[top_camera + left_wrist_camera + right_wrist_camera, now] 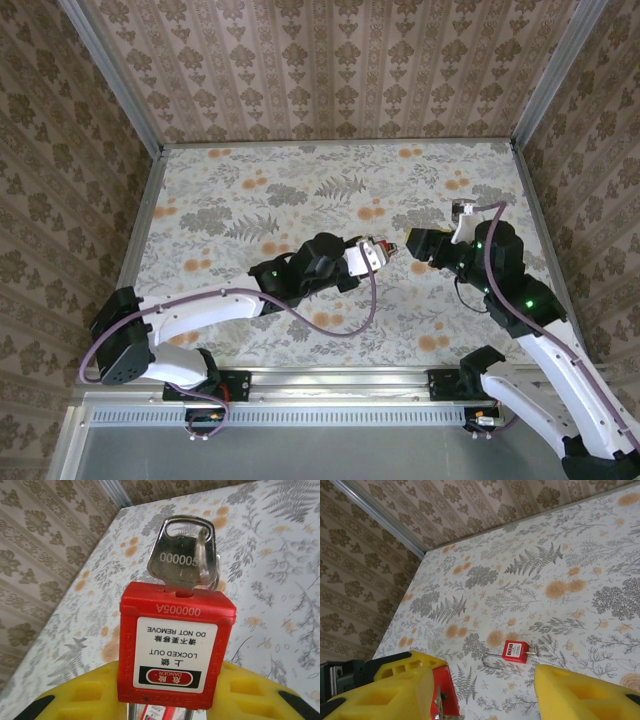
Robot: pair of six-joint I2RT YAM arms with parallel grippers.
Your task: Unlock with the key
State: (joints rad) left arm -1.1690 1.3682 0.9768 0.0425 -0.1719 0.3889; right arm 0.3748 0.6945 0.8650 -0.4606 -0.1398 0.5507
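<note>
In the middle of the top view, the left tool (374, 253) clamps the red padlock (175, 645) by its body, with the key (184, 560) seated in its keyhole. Just to the right, the right tool (416, 243) stands open and empty. A spare padlock (515, 651) lies on the counter (560, 555).

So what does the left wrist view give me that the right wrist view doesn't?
Left wrist: close up, the key stamped 000005 seated in the red padlock, its label upside down, the left jaws closed on its body. Right wrist: a second padlock lying on the table, apart from both arms, and the right jaws standing open with nothing between them. Both: the held red padlock, the floral table and the patterned wall.
</note>
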